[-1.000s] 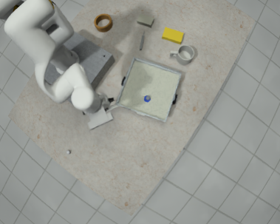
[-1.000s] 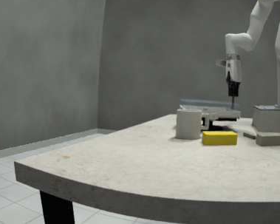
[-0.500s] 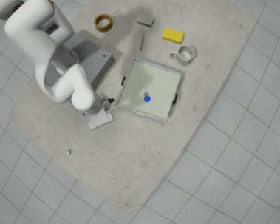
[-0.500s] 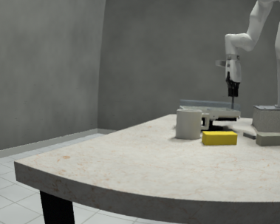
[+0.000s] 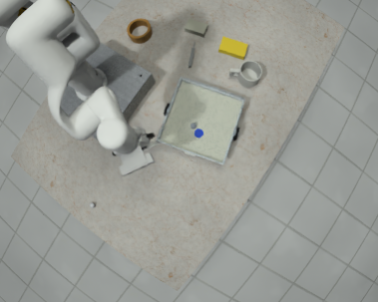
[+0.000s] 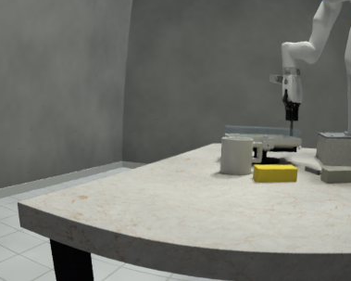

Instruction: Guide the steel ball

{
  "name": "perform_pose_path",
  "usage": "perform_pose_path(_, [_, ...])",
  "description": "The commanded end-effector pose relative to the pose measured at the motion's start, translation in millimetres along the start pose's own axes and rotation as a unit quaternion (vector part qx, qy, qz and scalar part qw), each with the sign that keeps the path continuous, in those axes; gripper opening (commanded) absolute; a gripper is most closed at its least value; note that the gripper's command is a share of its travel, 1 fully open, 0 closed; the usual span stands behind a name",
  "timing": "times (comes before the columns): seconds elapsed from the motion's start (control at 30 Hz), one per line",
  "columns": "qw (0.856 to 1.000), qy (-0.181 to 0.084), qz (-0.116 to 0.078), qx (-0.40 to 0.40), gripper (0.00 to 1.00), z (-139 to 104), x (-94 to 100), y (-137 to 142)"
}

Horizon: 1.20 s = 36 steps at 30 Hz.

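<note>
The square clear-lidded plate (image 5: 169, 116) (image 6: 266, 140) sits mid-table on its stand. The small grey steel ball (image 5: 193, 126) lies just up-left of the blue printed spot (image 5: 198, 134), at its edge. My gripper (image 5: 149, 138) (image 6: 291, 118) hangs at the plate's left edge, pointing down, and is shut on a thin upright rod (image 6: 291, 128) that reaches down to the plate's rim. From the side the plate looks close to level. The ball and the spot are hidden in the side view.
A white mug (image 5: 251, 73) (image 6: 236, 155) and a yellow sponge (image 5: 233, 47) (image 6: 275, 172) lie just beyond the plate. A grey block (image 5: 196, 27) (image 6: 337, 174), a grey pen (image 5: 190, 55), a tape ring (image 5: 140, 30) and a tiny white ball (image 5: 92, 204) lie apart from it.
</note>
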State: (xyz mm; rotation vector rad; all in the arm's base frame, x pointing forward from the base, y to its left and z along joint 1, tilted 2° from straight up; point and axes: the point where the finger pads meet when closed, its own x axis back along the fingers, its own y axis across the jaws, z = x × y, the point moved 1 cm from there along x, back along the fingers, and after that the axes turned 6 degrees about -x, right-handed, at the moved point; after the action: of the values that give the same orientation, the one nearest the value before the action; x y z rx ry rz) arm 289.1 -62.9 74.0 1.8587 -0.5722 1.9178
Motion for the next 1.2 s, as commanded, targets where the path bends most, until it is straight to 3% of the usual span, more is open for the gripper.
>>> perform_pose_path(0.0, [1.000,0.002,0.001,0.001,0.00,1.0,1.3,-0.9])
perform_pose_path(1.17, [1.000,0.002,0.001,0.001,0.00,-1.6,0.6,-0.3])
